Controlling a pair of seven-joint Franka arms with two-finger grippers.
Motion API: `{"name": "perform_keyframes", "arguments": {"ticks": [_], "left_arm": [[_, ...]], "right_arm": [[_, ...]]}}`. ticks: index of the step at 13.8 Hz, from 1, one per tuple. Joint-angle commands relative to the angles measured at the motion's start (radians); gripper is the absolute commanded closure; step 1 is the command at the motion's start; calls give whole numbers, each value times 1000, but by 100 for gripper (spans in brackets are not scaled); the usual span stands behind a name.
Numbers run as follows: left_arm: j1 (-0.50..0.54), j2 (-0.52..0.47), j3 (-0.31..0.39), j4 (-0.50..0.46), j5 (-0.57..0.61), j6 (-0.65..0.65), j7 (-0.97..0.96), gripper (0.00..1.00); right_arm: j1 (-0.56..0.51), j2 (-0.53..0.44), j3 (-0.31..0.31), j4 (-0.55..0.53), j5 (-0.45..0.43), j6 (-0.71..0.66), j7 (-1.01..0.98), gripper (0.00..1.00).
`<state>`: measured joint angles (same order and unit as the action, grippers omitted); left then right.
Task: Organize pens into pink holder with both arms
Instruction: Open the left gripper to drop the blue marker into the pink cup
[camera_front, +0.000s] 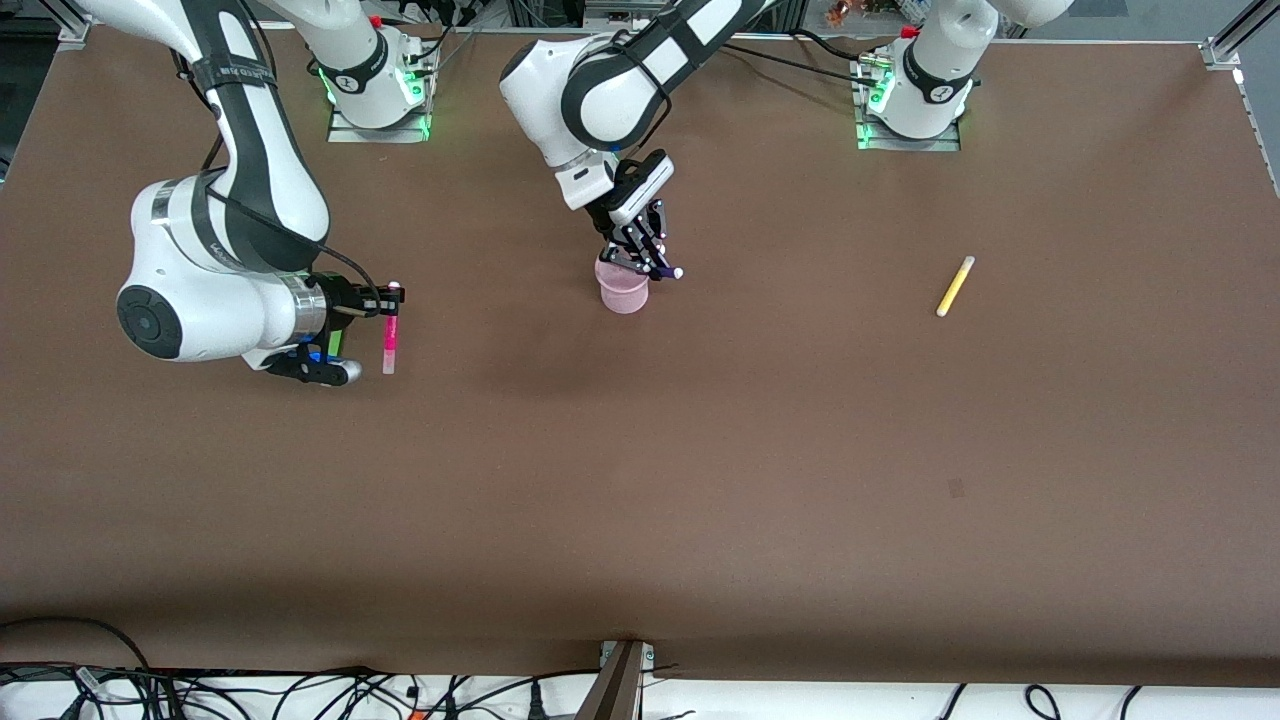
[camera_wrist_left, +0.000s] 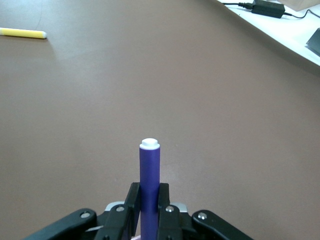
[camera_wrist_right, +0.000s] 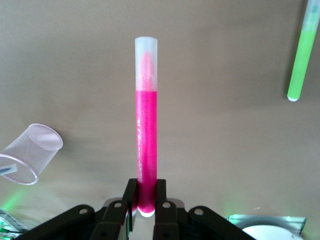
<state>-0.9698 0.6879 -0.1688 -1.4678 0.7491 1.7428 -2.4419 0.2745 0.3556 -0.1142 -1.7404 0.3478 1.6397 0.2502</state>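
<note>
The pink holder stands upright mid-table. My left gripper is right over its rim, shut on the dark purple pen, whose white end sticks out sideways. In the left wrist view the gripper clamps the purple pen. My right gripper is high over the table's right-arm end, shut on one end of the magenta pen. The right wrist view shows this grip on the magenta pen, and the holder. The lime green pen lies beside it, partly hidden by the wrist; it also shows in the right wrist view. The yellow pen lies toward the left arm's end, also in the left wrist view.
The brown table is bare over its whole part nearer the front camera. Both arm bases stand on the table's edge farthest from the camera. Cables lie on the white ledge off the table's near edge.
</note>
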Motion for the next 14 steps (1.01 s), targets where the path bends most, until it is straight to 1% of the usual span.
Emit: {"name": "perform_keyframes", "arguments": {"ticks": [1, 2, 3, 5, 7, 8, 10, 12, 14], "left_arm": [[-20, 21, 14, 43, 32, -34, -25, 76], [-20, 19, 14, 56, 33, -38, -23, 47], [-20, 19, 15, 66, 33, -52, -22, 39], [-17, 13, 18, 75, 35, -65, -11, 14], [0, -23, 18, 75, 26, -77, 41, 14], [31, -49, 17, 73, 9, -78, 81, 14], [107, -109, 6, 72, -81, -75, 214, 13], [189, -178, 5, 72, -189, -69, 382, 13], [264, -247, 3, 72, -288, -68, 539, 10]], "right_arm": [[-5, 5, 5, 22, 40, -31, 46, 100], [-5, 8, 5, 22, 52, -31, 47, 100], [-5, 9, 5, 22, 54, -31, 56, 100], [-3, 11, 7, 22, 54, -31, 66, 100], [-3, 11, 7, 22, 65, -32, 69, 100], [-3, 11, 7, 21, 86, -32, 86, 100], [6, 11, 14, 21, 120, -63, 138, 100], [8, 11, 16, 12, 207, -86, 188, 100], [35, 11, 24, -5, 292, -100, 251, 100]]}}
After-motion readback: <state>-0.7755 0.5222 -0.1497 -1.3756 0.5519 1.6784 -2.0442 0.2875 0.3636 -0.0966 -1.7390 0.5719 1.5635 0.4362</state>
